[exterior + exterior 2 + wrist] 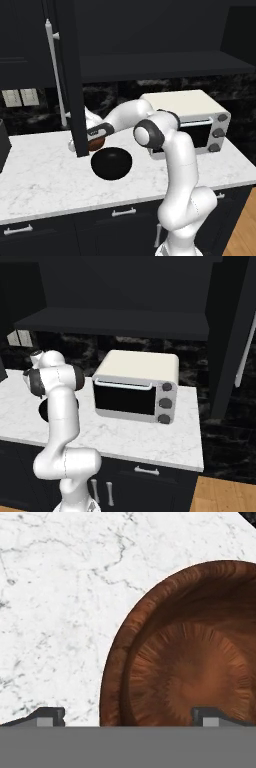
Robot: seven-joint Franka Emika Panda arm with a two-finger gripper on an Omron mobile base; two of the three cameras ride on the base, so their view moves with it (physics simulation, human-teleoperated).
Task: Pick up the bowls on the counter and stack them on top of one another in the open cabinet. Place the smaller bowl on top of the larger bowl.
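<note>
The small reddish-brown bowl [190, 662] sits on the white marble counter [60, 602], close under the hand. My gripper [129, 717] is open. One fingertip [210, 716] hangs over the bowl's inside and the other [47, 716] over bare marble, so the near rim lies between them. In the left base view this bowl [97, 145] peeks out beside the open cabinet's door [70, 75], with my hand reaching down to it. The wide black bowl [111, 163] stands just in front of it. The cabinet's dark shelf [165, 65] runs above.
A cream toaster oven [187, 120] stands on the counter right of the bowls, close to my elbow. The door's long silver handle [55, 75] hangs in front of the left backsplash. Black drawers [122, 212] run below the counter's front edge. Another tall door [230, 336] stands at the right.
</note>
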